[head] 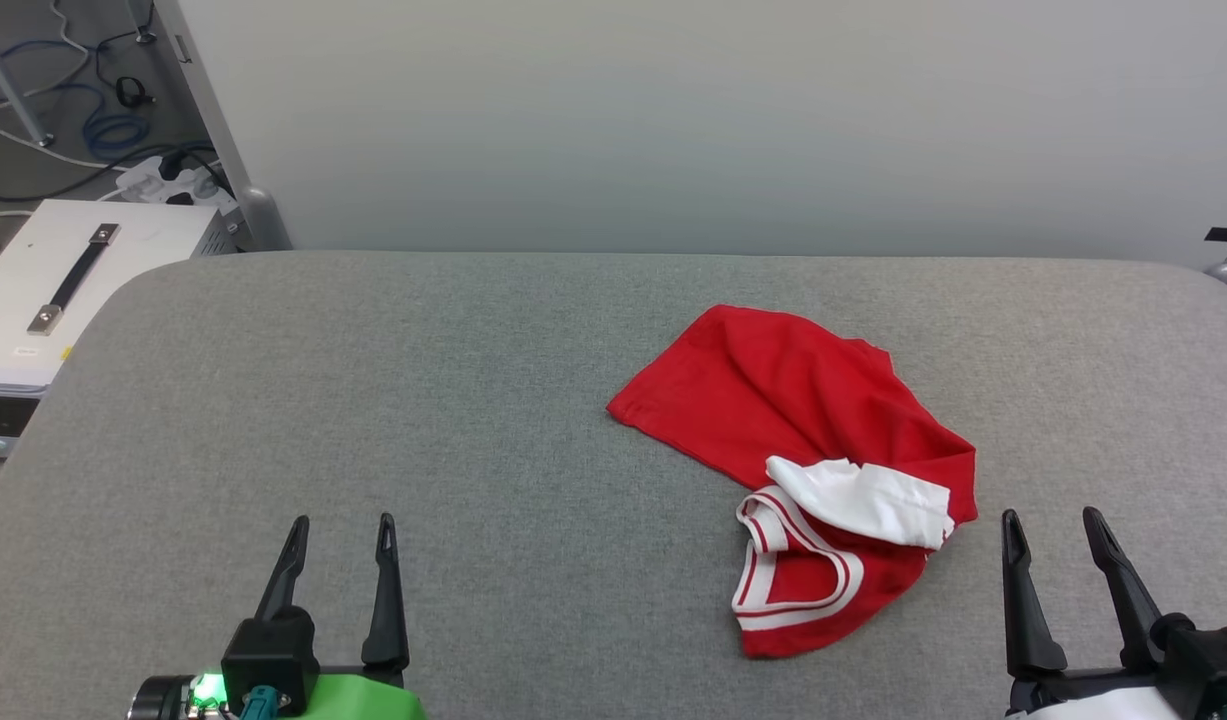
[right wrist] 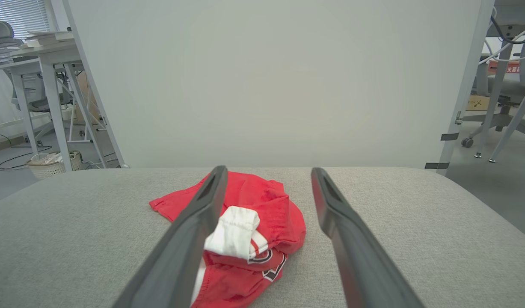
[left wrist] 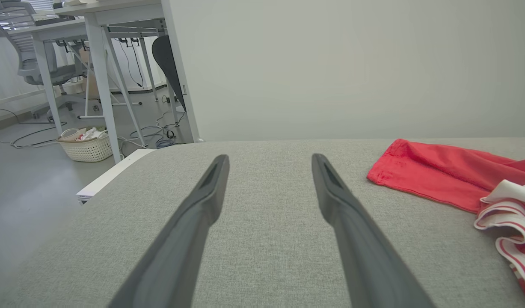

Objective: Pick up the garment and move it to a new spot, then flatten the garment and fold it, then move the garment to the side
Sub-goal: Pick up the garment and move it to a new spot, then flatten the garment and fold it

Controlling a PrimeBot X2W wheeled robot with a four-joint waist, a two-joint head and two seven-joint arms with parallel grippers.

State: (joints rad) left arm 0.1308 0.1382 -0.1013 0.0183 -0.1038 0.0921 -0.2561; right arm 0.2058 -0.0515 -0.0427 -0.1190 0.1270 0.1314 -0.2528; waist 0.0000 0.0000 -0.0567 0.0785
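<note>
Garment (head: pixel 803 470) lies crumpled right of centre on the grey table (head: pixel 373 400) in the head view, with wide bare surface to its left; left gripper (head: pixel 342 520) and right gripper (head: pixel 1051 514) are spread and empty. Left wrist view: it lies apart, at the right edge. Right wrist view: it sits just ahead.

Head looks down; wrists low, forward; all share garment (head: pixel 793 420).

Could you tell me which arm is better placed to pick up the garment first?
Probably the right: the right gripper, open, sits just beside the crumpled garment, while the left gripper, also open, has a wide stretch of table to cross.
</note>
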